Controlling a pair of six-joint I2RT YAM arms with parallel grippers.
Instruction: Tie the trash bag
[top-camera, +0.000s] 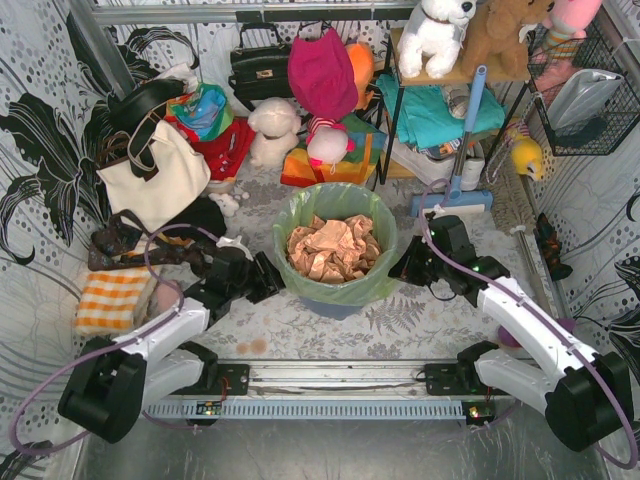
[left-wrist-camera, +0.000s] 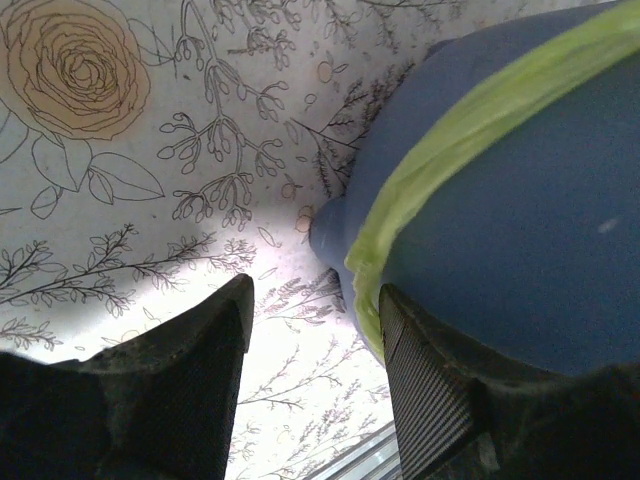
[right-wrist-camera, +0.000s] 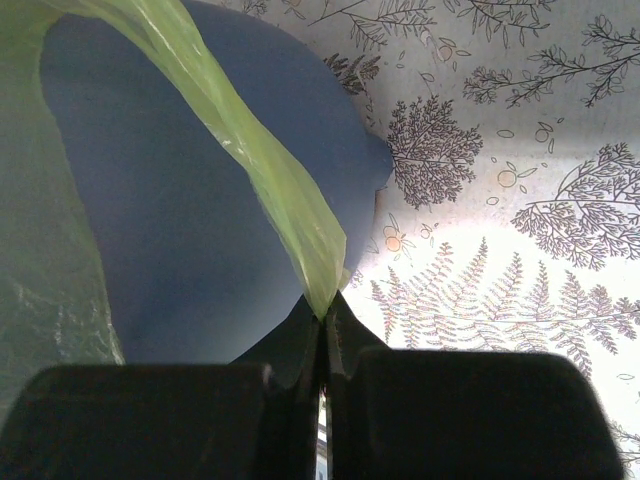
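Note:
The trash bag (top-camera: 375, 283), thin light-green plastic, lines the round blue-grey bin (top-camera: 335, 303) at the table's middle, with crumpled brown paper (top-camera: 333, 248) inside. My left gripper (top-camera: 268, 278) stands open at the bin's left side. In the left wrist view its right finger (left-wrist-camera: 430, 390) sits next to a stretched green band of the trash bag (left-wrist-camera: 440, 170) lying across the bin wall (left-wrist-camera: 520, 250), with only table between the jaws. My right gripper (top-camera: 405, 265) is at the bin's right side, and the right gripper (right-wrist-camera: 322, 315) is shut on a twisted strip of the trash bag (right-wrist-camera: 270, 170).
A cream tote bag (top-camera: 155, 175) and an orange-checked cloth (top-camera: 112, 298) lie to the left. Stuffed toys (top-camera: 272, 130), a shelf (top-camera: 440, 110) and a blue mop (top-camera: 460, 150) crowd the back. The arms' base rail (top-camera: 330, 378) runs along the near edge.

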